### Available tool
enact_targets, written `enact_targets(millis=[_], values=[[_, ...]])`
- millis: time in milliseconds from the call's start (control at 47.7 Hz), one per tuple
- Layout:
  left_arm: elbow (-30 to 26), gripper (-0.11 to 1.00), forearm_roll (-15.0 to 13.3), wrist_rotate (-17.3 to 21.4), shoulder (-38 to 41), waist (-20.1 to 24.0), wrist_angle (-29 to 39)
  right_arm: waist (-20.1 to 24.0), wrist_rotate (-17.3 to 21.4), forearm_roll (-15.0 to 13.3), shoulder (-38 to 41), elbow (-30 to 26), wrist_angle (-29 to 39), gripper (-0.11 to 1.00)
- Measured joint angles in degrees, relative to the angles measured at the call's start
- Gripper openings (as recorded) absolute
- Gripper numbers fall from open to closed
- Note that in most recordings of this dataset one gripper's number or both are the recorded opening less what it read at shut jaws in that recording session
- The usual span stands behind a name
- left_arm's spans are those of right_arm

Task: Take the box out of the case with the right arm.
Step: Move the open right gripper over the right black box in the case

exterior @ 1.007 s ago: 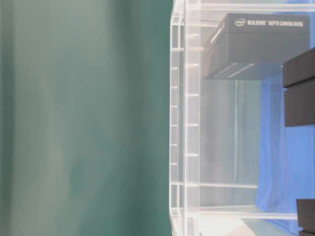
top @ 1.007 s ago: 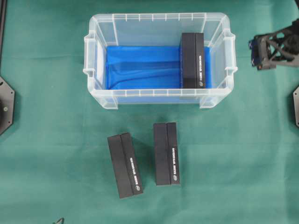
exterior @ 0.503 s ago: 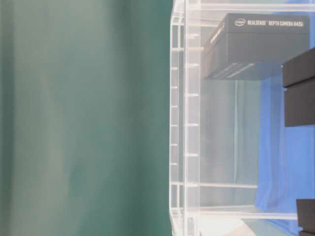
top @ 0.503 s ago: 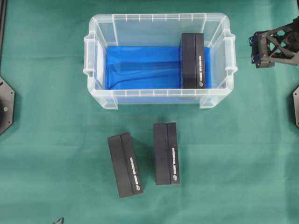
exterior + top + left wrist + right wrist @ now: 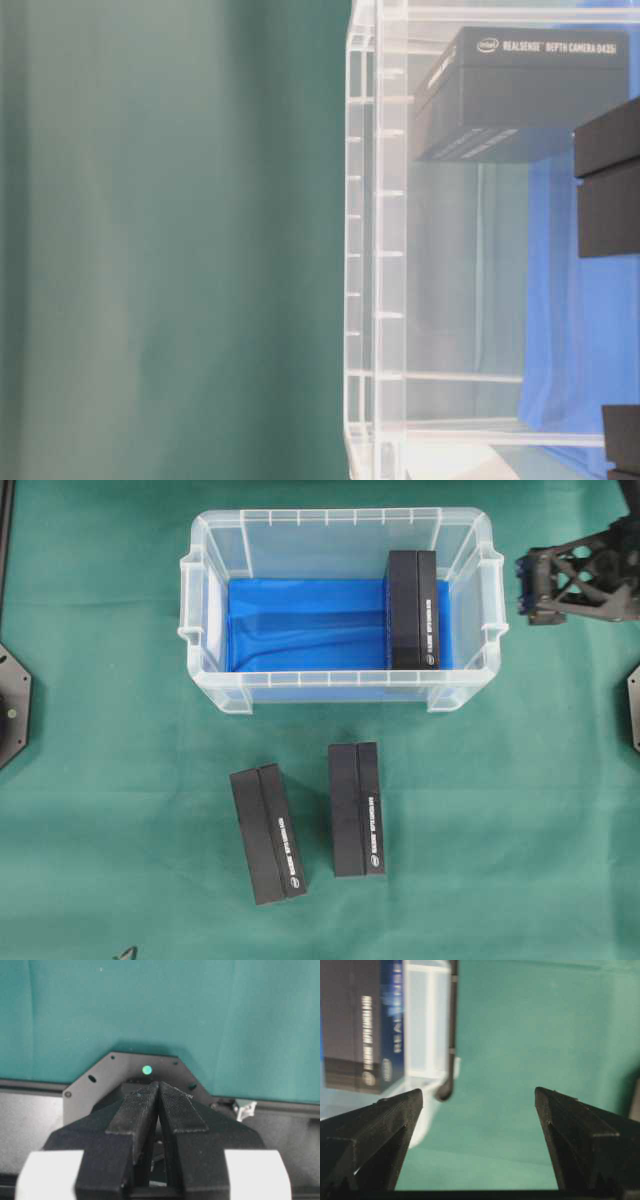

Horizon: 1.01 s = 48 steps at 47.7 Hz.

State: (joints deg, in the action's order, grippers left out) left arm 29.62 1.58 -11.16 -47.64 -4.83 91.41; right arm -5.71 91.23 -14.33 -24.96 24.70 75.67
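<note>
On the green cloth (image 5: 110,780) sits the case (image 5: 205,600), far and central in the overhead view, its blue lining showing through the clear walls. At its right end lies one black box (image 5: 412,610), lengthwise near-to-far, close against the right wall; it has not been lifted, so the task's main step is not yet done. Two more black boxes (image 5: 268,835) (image 5: 357,809) lie outside on the cloth, nearer than the case and well apart from it; I judge these need no handling now.

Beyond the right wall, outside the case, hangs the right gripper (image 5: 524,593), jaws spread wide and holding nothing. What is left, as I judge it: reach over the rim, come down on the box, close, lift and carry it out. The right wall and its handle stand between gripper and box, and the box's closeness to that wall leaves little room for a finger. The left gripper (image 5: 158,1091) rests closed and empty over its own base.
</note>
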Motion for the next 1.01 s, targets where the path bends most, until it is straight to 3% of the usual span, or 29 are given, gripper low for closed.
enact_targets(millis=[252,545,1007], values=[[0.0,0.0,0.0,0.09,-0.09,0.0,0.0,0.0,-0.18,-0.18,9.76,-6.94,-5.27,0.94],[0.0,0.0,0.0,0.26,-2.02,0.0,0.0,-0.09,-3.34,-0.18,20.48,-16.52,-6.94,0.94],[0.0,0.0,0.0,0.18,-2.37,0.0,0.0,-0.79,-3.87,-0.26,21.53,-17.67,-4.22,0.94]])
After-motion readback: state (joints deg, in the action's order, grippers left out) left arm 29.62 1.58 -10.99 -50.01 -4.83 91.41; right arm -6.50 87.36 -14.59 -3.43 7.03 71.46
